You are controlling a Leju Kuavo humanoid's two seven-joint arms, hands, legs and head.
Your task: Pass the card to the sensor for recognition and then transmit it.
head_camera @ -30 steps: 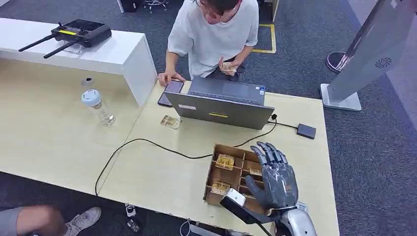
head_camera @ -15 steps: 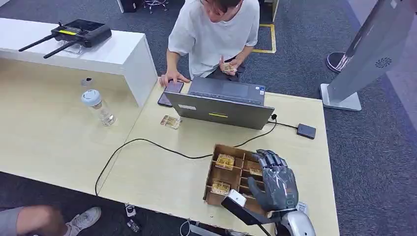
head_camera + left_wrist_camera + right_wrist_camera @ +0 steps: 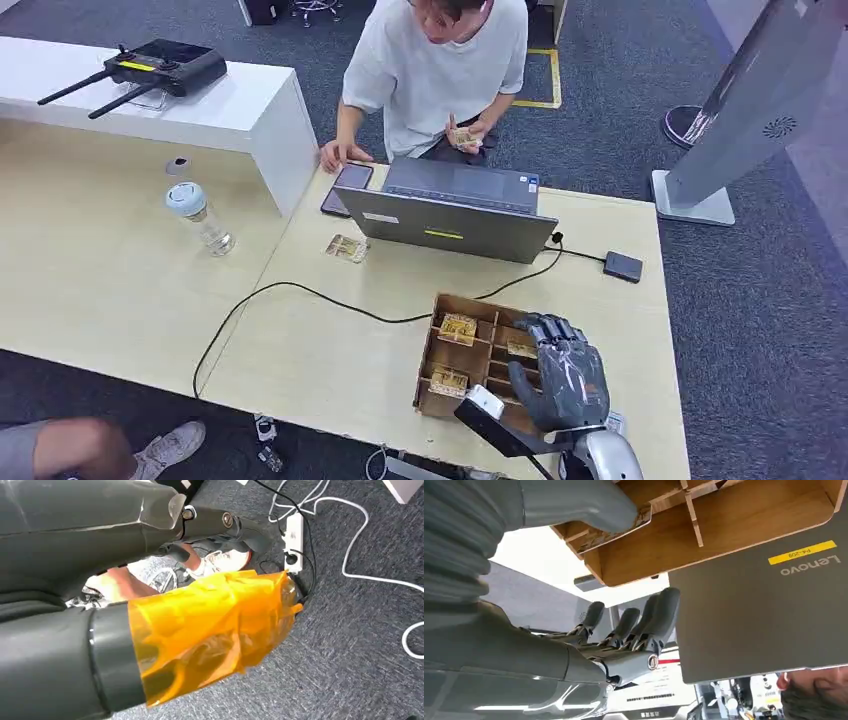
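Note:
A wooden divided box (image 3: 431, 352) at the table's front edge holds yellow-patterned cards (image 3: 459, 328) in several compartments. My right hand (image 3: 562, 375) hovers low over the box's right side, with its fingers bent down and apart. In the right wrist view the thumb (image 3: 579, 502) touches the edge of a card (image 3: 624, 526) in the box (image 3: 734, 535), and the fingers (image 3: 644, 622) stay away from it. A small black sensor (image 3: 622, 267) lies on the table to the right of the laptop, on a cable. My left hand (image 3: 210, 630) hangs over the floor with orange film wrapped around its thumb and its fingers bare.
An open grey laptop (image 3: 450, 215) stands behind the box, with a person (image 3: 435, 70) seated beyond it holding cards. One loose card (image 3: 347, 248), a phone (image 3: 347, 186), a black cable (image 3: 300, 290) and a water bottle (image 3: 202, 217) lie to the left. A white stand (image 3: 700, 190) is on the right.
My right hand has sunk toward the box, and its fingers have bent from outstretched to curled down. The person's hand has shifted a little by the phone.

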